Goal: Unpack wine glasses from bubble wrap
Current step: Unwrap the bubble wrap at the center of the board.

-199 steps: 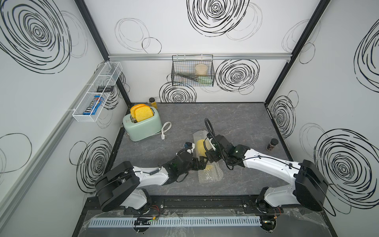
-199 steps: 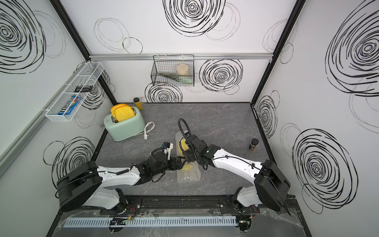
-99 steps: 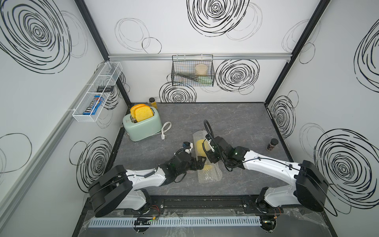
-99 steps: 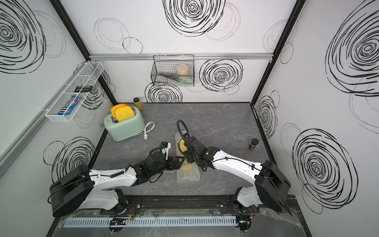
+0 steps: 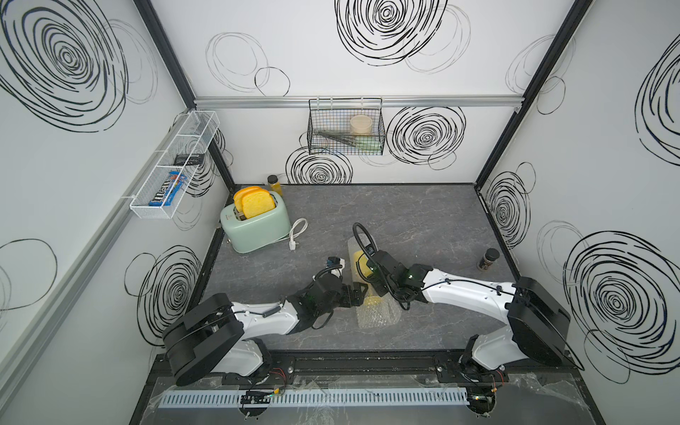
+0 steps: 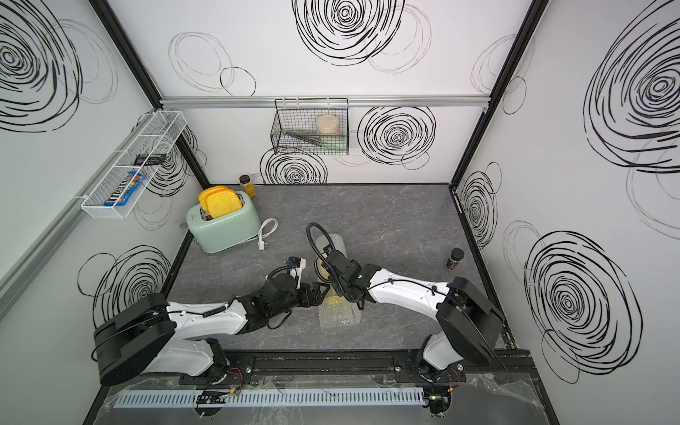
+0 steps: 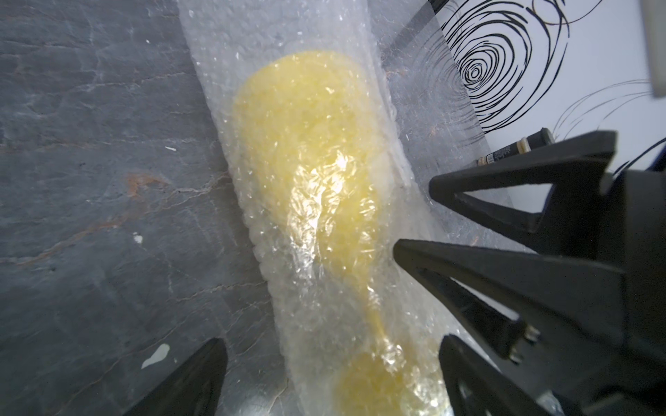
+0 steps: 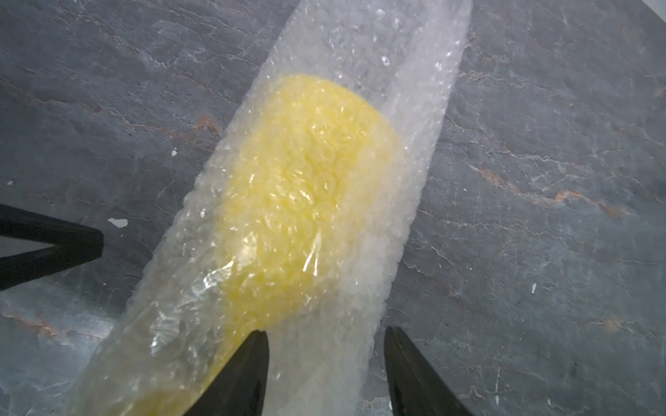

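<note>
L claw (image 7: 331, 338) sat released astride clear bubble wrap (image 7: 274, 32) round a yellow plastic goblet (image 7: 306, 144) on grey counter (image 7: 90, 180); R claw (image 8: 326, 329) straddled wrap edge, grip unclear.

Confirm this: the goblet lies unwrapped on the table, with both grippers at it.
Wrong in one respect: the goblet is still rolled inside the bubble wrap, as both wrist views show. It does lie on the table, with the left gripper and right gripper at it.

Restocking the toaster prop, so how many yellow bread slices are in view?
2, both upright in the mint-green toaster: a front slice and a rear slice partly hidden behind it. No others visible.
</note>
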You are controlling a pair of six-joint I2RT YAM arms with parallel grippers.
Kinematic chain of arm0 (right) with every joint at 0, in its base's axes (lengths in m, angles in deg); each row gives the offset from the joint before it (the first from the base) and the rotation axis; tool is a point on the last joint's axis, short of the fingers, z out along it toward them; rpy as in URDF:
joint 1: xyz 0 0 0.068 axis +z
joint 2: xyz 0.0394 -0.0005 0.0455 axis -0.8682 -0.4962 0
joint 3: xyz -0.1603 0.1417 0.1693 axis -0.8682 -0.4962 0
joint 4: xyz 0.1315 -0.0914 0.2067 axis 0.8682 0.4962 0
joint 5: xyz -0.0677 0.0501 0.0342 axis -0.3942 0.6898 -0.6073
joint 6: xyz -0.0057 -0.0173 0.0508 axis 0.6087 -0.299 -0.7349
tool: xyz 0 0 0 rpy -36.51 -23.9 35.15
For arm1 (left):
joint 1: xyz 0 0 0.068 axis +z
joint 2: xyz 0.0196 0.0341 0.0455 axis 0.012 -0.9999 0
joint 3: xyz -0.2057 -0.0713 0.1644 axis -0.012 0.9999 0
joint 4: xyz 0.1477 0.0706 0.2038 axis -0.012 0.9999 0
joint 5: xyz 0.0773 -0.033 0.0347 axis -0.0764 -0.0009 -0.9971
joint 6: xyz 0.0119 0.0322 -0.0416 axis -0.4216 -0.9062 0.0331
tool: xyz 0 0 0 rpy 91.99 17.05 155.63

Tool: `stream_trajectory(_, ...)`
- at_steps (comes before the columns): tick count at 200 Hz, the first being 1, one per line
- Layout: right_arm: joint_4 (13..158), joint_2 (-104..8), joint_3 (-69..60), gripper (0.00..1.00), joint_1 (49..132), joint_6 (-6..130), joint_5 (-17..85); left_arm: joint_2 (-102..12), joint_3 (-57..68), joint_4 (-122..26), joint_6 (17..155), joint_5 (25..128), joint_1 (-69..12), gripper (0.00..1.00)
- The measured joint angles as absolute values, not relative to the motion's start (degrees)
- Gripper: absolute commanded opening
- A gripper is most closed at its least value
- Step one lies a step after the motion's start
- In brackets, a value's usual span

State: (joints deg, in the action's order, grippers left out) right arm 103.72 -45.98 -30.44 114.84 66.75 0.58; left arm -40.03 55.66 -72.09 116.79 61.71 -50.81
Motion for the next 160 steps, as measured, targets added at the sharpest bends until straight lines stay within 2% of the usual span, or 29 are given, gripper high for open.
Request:
stream_trajectory(39, 104.5, -46.5, -29.5, 0.36, 115.7, 66.0, -1.8, -42.0, 55.7, -73.0, 116.8, 61.7, -50.8, 0.97)
stream_trajectory(72, 104.7, -46.5, -29.5, 0.13, 115.7, 66.1, -2.8, -43.0, 55.6, -73.4, 116.8, 61.7, -50.8, 0.97)
stream_trajectory(91, 104.7, -46.5, -29.5, 0.04, 115.3, 66.5, -2.8, -43.5, 55.6, -73.4, 116.8, 61.7, -50.8, 0.97)
stream_trajectory(103, 104.7, -46.5, -29.5, 0.0, 114.9, 66.7, -2.5, -43.9, 55.4, -73.4, 116.8, 61.7, -50.8, 0.97)
stream_trajectory(160, 103.0, -44.7, -30.5, 0.0, 112.9, 67.0, 2.2, -45.2, 52.5, -74.3, 116.8, 62.4, -50.8, 0.98)
